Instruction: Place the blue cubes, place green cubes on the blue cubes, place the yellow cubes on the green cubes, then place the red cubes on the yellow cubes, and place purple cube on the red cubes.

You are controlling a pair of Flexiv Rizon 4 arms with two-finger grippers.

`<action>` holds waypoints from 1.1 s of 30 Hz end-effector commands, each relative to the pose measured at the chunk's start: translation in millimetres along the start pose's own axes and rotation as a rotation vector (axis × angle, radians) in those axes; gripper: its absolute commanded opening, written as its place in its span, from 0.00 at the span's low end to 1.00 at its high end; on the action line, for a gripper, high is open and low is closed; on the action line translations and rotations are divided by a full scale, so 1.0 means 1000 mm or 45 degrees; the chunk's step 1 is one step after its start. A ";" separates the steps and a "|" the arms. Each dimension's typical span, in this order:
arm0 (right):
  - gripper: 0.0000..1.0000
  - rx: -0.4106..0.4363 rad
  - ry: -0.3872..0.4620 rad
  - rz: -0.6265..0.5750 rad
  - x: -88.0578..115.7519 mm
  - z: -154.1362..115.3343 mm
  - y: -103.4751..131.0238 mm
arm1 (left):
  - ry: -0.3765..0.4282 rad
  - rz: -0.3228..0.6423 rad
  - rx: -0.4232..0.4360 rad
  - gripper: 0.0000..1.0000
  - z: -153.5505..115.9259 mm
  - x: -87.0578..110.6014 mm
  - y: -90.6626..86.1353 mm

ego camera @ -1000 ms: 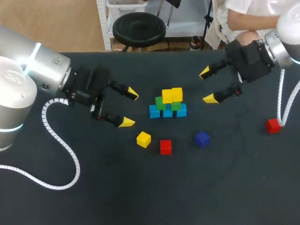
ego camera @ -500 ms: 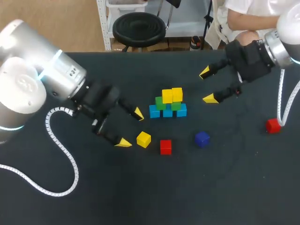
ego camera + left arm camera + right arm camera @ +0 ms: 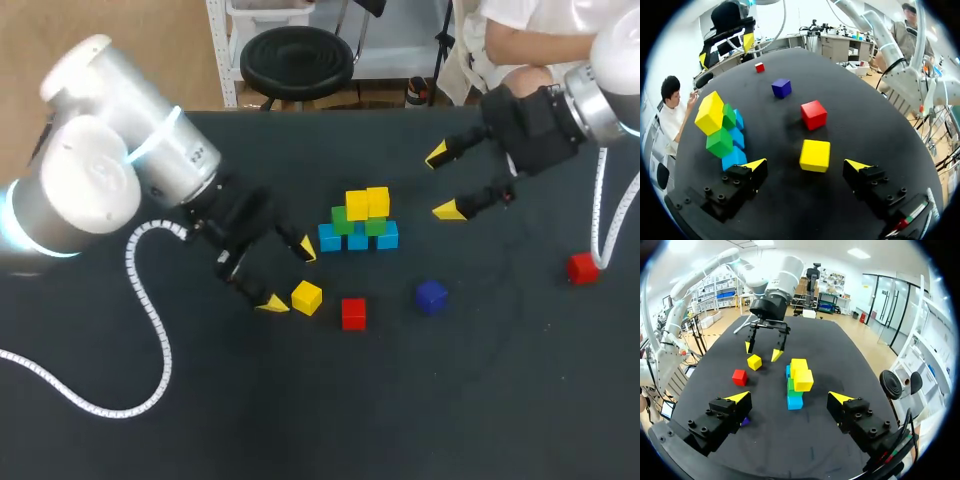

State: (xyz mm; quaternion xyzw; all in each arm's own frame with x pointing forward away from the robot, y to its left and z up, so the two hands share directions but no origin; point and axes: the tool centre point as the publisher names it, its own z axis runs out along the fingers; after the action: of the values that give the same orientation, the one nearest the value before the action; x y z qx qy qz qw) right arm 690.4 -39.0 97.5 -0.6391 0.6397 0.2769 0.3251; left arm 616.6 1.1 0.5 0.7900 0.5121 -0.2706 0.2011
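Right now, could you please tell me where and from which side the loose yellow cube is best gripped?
Take the loose yellow cube by two opposite side faces, coming down from above with the left claw, which hangs open close by. The cube sits flat, apart from the red cube and the stack, so its sides look free for the fingers.

the open left hand (image 3: 288, 276) has the loose yellow cube (image 3: 307, 297) just off its fingertips, with a gap on each side of it. the cube stack (image 3: 358, 222) stands near the finger toward the far edge, and a red cube (image 3: 353, 313) sits just past the yellow one. bare tabletop (image 3: 330, 420) spreads along the near edge and between the stack and the right hand (image 3: 443, 182).
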 end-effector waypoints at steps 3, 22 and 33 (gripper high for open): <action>1.00 0.001 -0.003 -0.002 0.000 0.000 0.000 | 0.017 -0.073 0.136 1.00 0.004 0.006 0.010; 1.00 0.001 -0.003 -0.002 0.000 0.000 0.000 | 0.089 -0.133 0.129 1.00 0.007 -0.002 -0.001; 1.00 0.001 -0.003 -0.002 0.000 0.000 0.000 | 0.135 -0.176 0.099 0.00 0.017 0.004 -0.002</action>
State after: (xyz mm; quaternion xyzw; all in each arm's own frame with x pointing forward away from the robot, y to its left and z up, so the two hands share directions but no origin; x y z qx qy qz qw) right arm 690.4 -39.0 97.5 -0.6391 0.6397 0.2769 0.3251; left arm 613.0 -5.2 -12.5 0.7739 0.5635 -0.2627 0.1201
